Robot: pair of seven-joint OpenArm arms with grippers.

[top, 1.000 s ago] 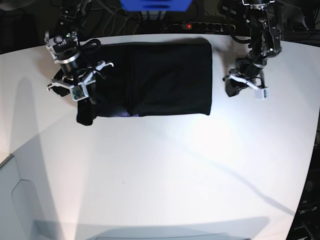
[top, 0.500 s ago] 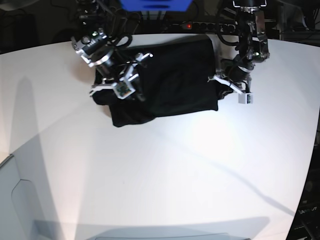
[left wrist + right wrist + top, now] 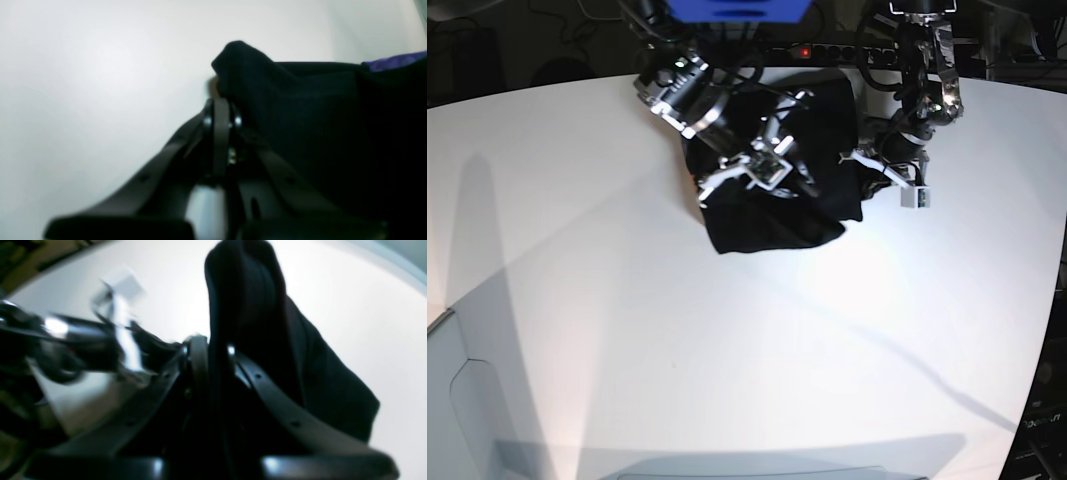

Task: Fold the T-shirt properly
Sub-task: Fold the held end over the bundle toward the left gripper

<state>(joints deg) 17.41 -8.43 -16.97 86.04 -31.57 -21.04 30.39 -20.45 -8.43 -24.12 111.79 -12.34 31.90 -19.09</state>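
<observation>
While the T-shirt (image 3: 772, 195) lies bunched on the far part of the white table (image 3: 727, 350), both tools are engaged with it. Right gripper (image 3: 206, 350): fingers drawn together, a thick upright fold of black cloth pinched between them; in the base view it sits over the shirt's middle. Left gripper (image 3: 220, 110): fingers nearly touching, tips meeting a raised corner of cloth at the shirt's edge; wrist view blurred, so whether cloth is actually clamped cannot be told. A purple strip (image 3: 393, 61) shows along the shirt's edge beyond that corner.
</observation>
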